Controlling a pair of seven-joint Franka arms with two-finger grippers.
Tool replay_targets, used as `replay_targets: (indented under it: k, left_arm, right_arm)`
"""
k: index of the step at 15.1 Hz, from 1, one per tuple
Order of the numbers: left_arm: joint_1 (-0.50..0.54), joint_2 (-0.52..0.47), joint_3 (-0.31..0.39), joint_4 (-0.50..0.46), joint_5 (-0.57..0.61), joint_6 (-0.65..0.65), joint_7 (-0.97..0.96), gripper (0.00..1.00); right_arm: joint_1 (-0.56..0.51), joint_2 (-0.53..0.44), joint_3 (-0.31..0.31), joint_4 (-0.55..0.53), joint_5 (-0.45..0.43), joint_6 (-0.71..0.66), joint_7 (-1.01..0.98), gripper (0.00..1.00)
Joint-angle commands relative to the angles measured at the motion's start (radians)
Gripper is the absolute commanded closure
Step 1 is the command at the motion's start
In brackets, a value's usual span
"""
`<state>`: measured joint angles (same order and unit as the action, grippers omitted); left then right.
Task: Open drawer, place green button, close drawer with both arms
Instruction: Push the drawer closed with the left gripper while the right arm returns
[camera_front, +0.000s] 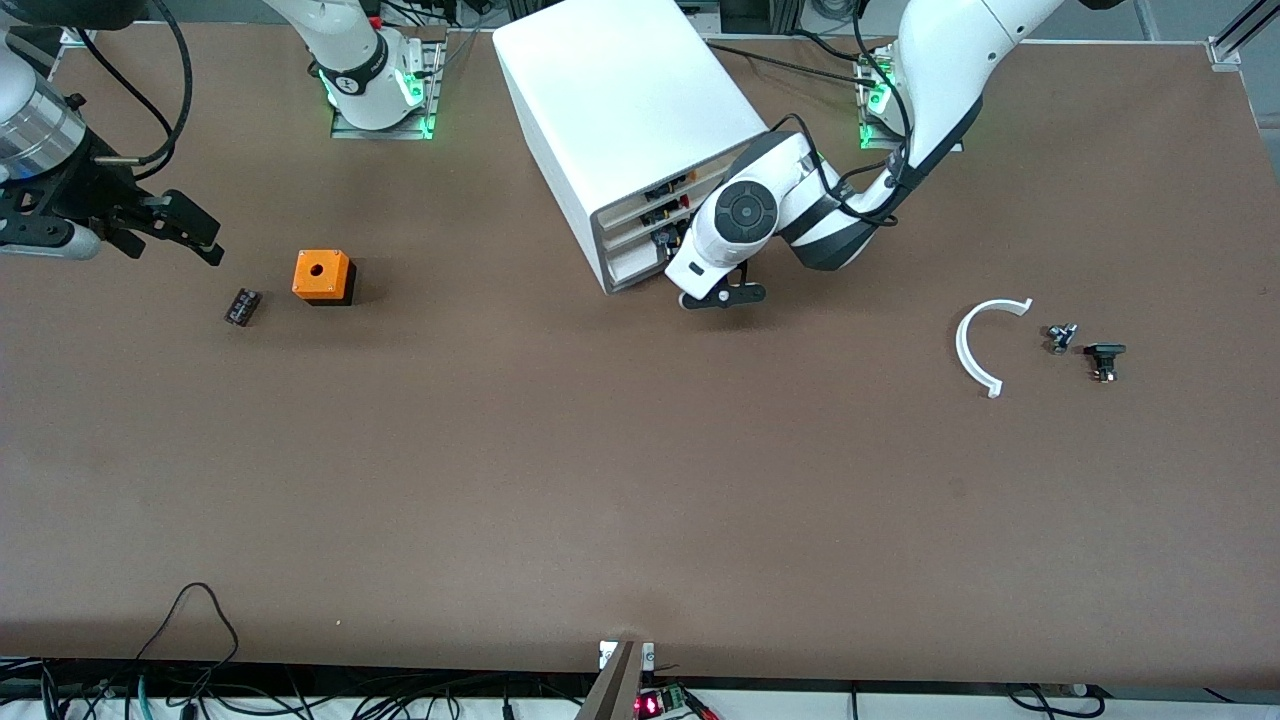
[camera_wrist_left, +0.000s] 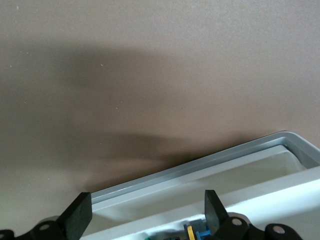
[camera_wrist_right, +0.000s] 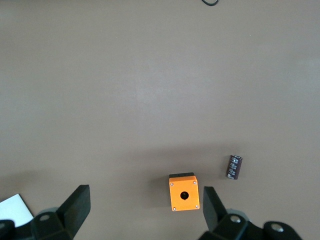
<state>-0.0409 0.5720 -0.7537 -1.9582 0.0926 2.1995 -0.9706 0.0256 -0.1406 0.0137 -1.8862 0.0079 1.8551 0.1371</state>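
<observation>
Left gripper (camera_wrist_left: 145, 212) is down at the front of the white cabinet (camera_front: 625, 110), fingers spread wide with nothing between them, and its wrist view shows the grey front rim of a drawer (camera_wrist_left: 210, 162) just ahead of the fingertips, a white floor inside it and small yellow and blue parts peeking out close to the gripper. Which of the three drawers that is, I cannot tell; in the front view the left arm covers the lower drawer fronts, and only the upper ones with orange and red parts show. Well away from this gripper, toward the left arm's end of the desk (camera_front: 600, 480), lie a white curved piece (camera_front: 975, 350), a small grey part (camera_front: 1061, 337) and a black-capped part (camera_front: 1104, 360); no green cap is clear on either. The right gripper (camera_wrist_right: 145, 212) hangs released over the right arm's end of the desk, waiting, with the orange box (camera_front: 323, 277) and a small dark cylinder (camera_front: 242, 306) lying below it.
</observation>
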Motion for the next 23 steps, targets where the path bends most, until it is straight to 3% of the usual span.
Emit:
replay_targets:
  k: [1, 6, 9, 14, 19, 23]
  left_arm:
    - [0.009, -0.018, -0.018, -0.019, -0.039, -0.004, 0.001, 0.01]
    - [0.001, -0.015, -0.021, -0.019, -0.056, -0.003, 0.001, 0.01]
    - [0.001, -0.015, -0.023, -0.019, -0.057, -0.004, 0.001, 0.01]
    - [0.019, -0.049, -0.023, 0.001, -0.057, -0.023, 0.003, 0.01]
    - [0.119, -0.066, -0.016, 0.157, -0.036, -0.209, 0.047, 0.01]
    - [0.255, -0.066, -0.010, 0.291, 0.056, -0.371, 0.287, 0.00]
  right_arm:
    - [0.001, 0.021, 0.008, 0.083, 0.010, -0.072, -0.025, 0.00]
    - [0.001, 0.168, 0.008, 0.331, 0.007, -0.275, -0.010, 0.00]
    - [0.001, 0.168, 0.006, 0.326, -0.002, -0.274, -0.002, 0.00]
    - [0.001, 0.115, 0.008, 0.202, -0.009, -0.137, 0.013, 0.00]
    - [0.004, 0.131, 0.008, 0.242, -0.008, -0.136, -0.001, 0.00]
    - [0.001, 0.136, 0.006, 0.249, -0.008, -0.143, -0.011, 0.00]
